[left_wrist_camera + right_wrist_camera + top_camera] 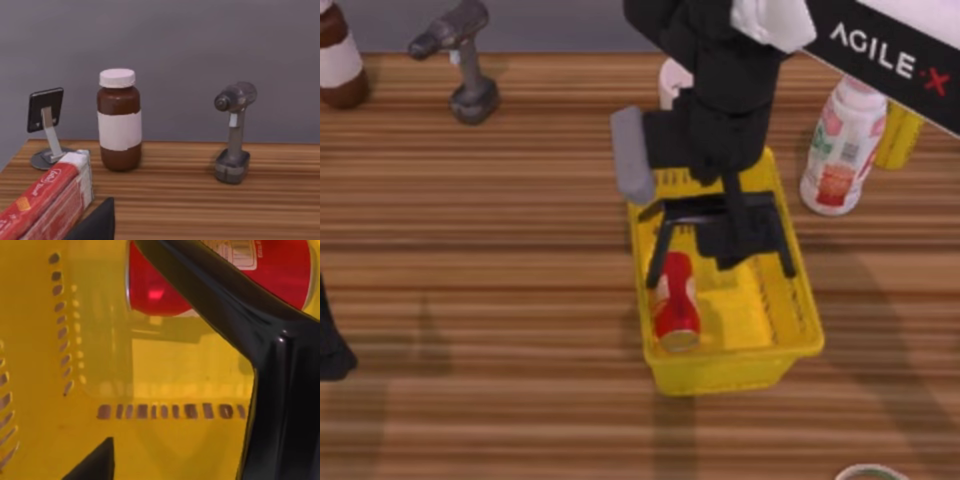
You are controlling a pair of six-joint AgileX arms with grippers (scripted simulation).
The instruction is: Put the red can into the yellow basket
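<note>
The red can lies on its side inside the yellow basket, toward the basket's left wall, and nothing grips it. My right gripper hangs over the basket's middle, open, just behind the can. In the right wrist view the red can rests on the yellow basket floor past a black handle, and one fingertip shows with nothing held. My left gripper is parked at the table's left edge, open.
A pink-capped white bottle and a yellow object stand right of the basket. A grey drill and a brown bottle stand at the back left. The left wrist view shows a red carton and a phone stand.
</note>
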